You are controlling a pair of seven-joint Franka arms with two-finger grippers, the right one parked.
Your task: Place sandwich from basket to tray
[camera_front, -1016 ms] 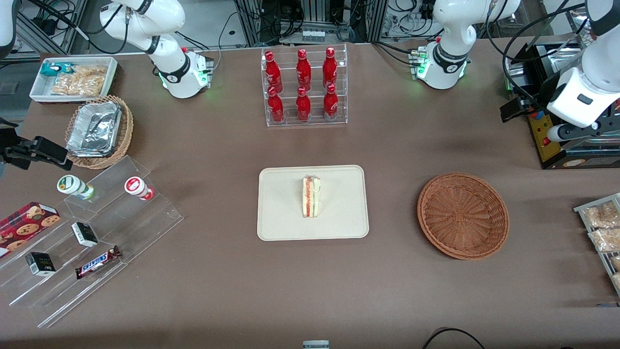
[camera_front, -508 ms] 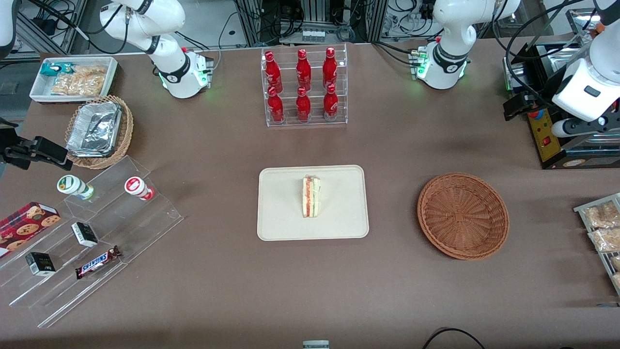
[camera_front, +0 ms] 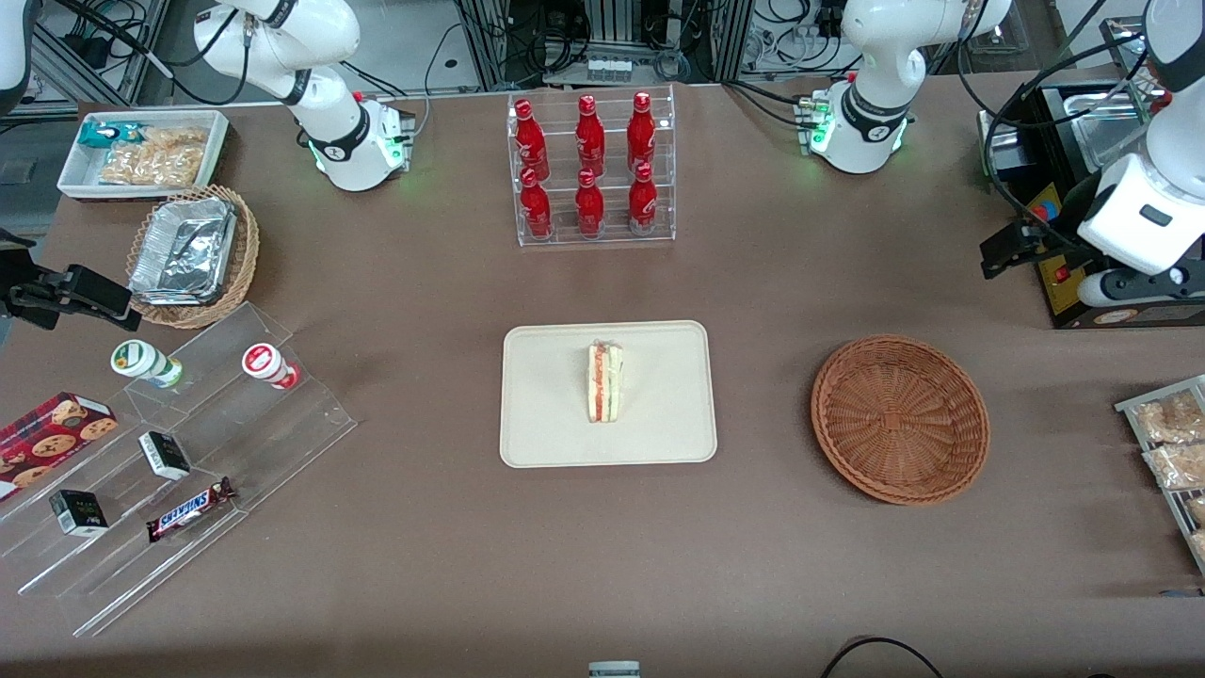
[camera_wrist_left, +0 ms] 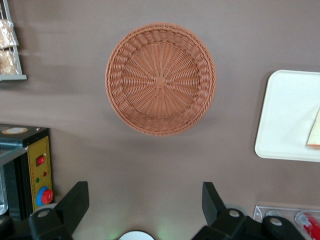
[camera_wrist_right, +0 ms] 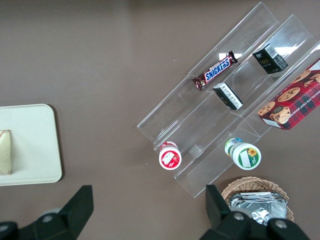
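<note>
The sandwich (camera_front: 605, 381) lies on its side in the middle of the cream tray (camera_front: 546, 424), its red and green filling showing. The reddish-brown wicker basket (camera_front: 899, 419) sits beside the tray toward the working arm's end and holds nothing. My left gripper (camera_front: 1015, 252) hangs high above the table, farther from the front camera than the basket, near a black box. It is open and empty. The left wrist view shows the gripper (camera_wrist_left: 145, 192), the basket (camera_wrist_left: 161, 78), the tray (camera_wrist_left: 285, 115) and an edge of the sandwich (camera_wrist_left: 315, 132).
A clear rack of red bottles (camera_front: 590, 169) stands farther back than the tray. A black box with a red button (camera_front: 1064, 273) is beside the gripper. Bagged snacks (camera_front: 1167, 443) lie at the working arm's end. A clear stepped display (camera_front: 179, 471) and foil-tray basket (camera_front: 188, 254) are toward the parked arm's end.
My left arm has shifted slightly, its gripper now a little nearer the front camera and the basket. The sandwich, the tray and the basket have not moved.
</note>
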